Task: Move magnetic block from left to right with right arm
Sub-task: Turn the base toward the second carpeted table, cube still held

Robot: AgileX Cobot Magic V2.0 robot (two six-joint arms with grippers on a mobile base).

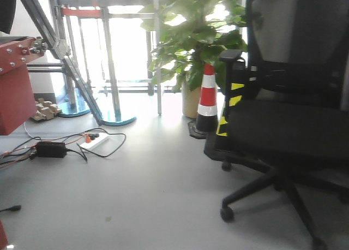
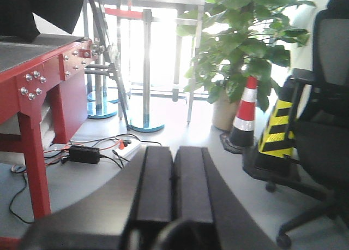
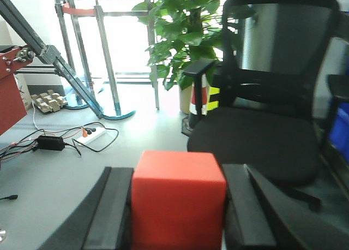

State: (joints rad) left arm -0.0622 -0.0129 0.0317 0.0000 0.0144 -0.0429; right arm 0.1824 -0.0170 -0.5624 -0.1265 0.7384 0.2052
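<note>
The magnetic block [image 3: 178, 198], a plain red cube, fills the bottom centre of the right wrist view. My right gripper [image 3: 178, 173] is shut on it, one dark finger pressed against each side, and holds it up in the air facing the room. In the left wrist view my left gripper [image 2: 173, 152] is shut, its two black fingers touching with nothing between them. Neither arm shows in the front-facing view, and no mat is in sight.
A black office chair [image 1: 289, 113] stands at the right, an orange-white cone [image 1: 207, 100] and potted plant [image 1: 191, 37] beside it. A red table [image 2: 32, 70] is at the left. A power strip [image 1: 95, 141] and cables lie on the grey floor.
</note>
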